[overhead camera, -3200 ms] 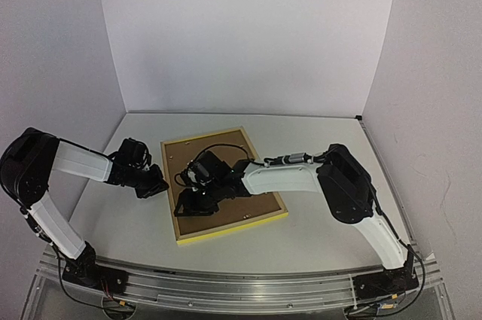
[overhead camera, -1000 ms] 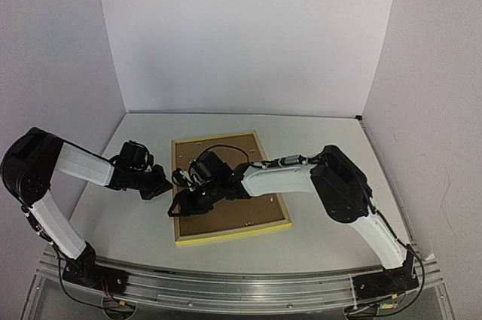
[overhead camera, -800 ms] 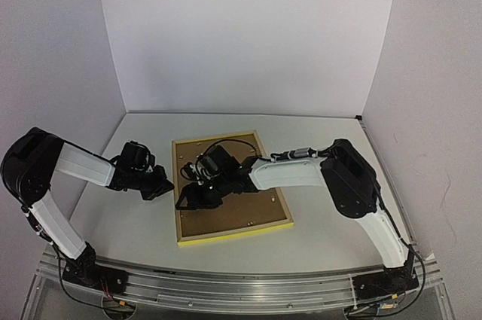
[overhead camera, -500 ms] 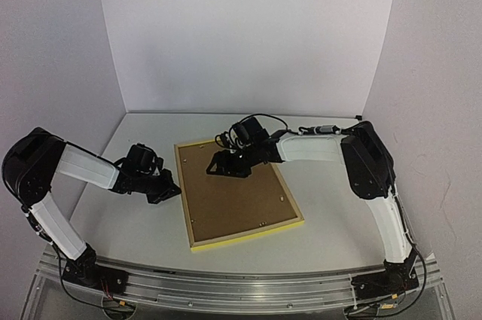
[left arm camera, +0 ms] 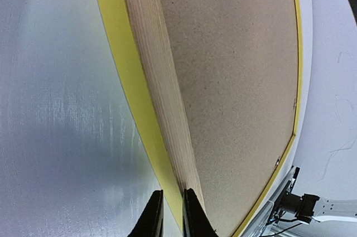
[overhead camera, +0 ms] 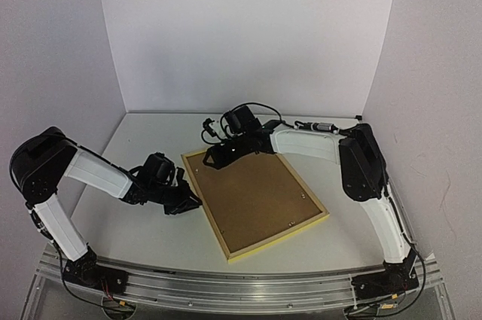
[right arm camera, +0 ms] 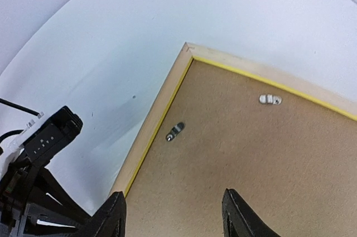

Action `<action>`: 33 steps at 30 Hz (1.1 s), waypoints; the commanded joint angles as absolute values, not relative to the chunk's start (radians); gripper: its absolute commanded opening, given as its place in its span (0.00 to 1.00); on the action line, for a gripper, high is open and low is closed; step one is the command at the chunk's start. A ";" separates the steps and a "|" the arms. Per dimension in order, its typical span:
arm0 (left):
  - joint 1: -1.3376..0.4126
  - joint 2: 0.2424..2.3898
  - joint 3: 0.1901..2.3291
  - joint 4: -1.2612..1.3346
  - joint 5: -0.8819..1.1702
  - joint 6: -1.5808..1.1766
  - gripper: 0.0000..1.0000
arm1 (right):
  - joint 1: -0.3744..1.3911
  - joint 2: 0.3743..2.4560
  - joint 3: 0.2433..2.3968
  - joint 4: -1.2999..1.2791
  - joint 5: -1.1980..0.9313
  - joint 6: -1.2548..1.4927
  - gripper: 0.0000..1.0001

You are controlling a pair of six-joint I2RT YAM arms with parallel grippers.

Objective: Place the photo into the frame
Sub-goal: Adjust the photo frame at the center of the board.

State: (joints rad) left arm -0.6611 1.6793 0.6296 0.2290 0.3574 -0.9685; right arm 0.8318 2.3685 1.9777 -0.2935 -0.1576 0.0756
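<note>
The frame (overhead camera: 205, 208) lies face down on the table, thin yellow wooden edges around a brown backing board (overhead camera: 260, 198). The photo is hidden or out of view. My left gripper (overhead camera: 190, 202) is low on the table at the frame's left edge. In the left wrist view (left arm camera: 173, 214) its fingers are almost together against the wooden edge (left arm camera: 162, 81). My right gripper (overhead camera: 215, 157) hovers open over the frame's far left corner. In the right wrist view (right arm camera: 175, 220) its fingers stand wide apart above the board (right arm camera: 251, 159).
Small metal turn clips (right arm camera: 174, 131) (right arm camera: 270, 99) sit on the backing board near the corner. White walls enclose the table on the left, back and right. The frame's near corner (overhead camera: 230, 257) lies close to the table's front rail.
The frame has turned and slid right and nearer. My right gripper moved from the board's near left part to its far left corner. My left gripper followed the frame's left edge rightward.
</note>
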 commanded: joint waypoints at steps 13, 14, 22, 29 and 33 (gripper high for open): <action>-0.497 1.657 0.877 -0.114 0.200 -0.886 0.46 | 0.826 2.471 2.105 -0.333 -0.085 -0.151 0.59; -0.463 1.685 0.901 -0.105 0.209 -0.873 0.46 | 0.826 2.452 2.083 -0.332 -0.126 -0.090 0.59; -0.359 1.991 1.216 -0.112 0.239 -0.773 0.41 | 0.826 2.436 2.048 -0.331 -0.268 0.296 0.59; -0.347 2.141 1.352 -0.154 0.245 -0.747 0.28 | 0.826 2.470 2.069 -0.328 -0.278 0.503 0.57; -0.347 2.186 1.364 -0.153 0.283 -0.741 0.12 | 0.826 2.480 2.071 -0.324 -0.285 0.517 0.57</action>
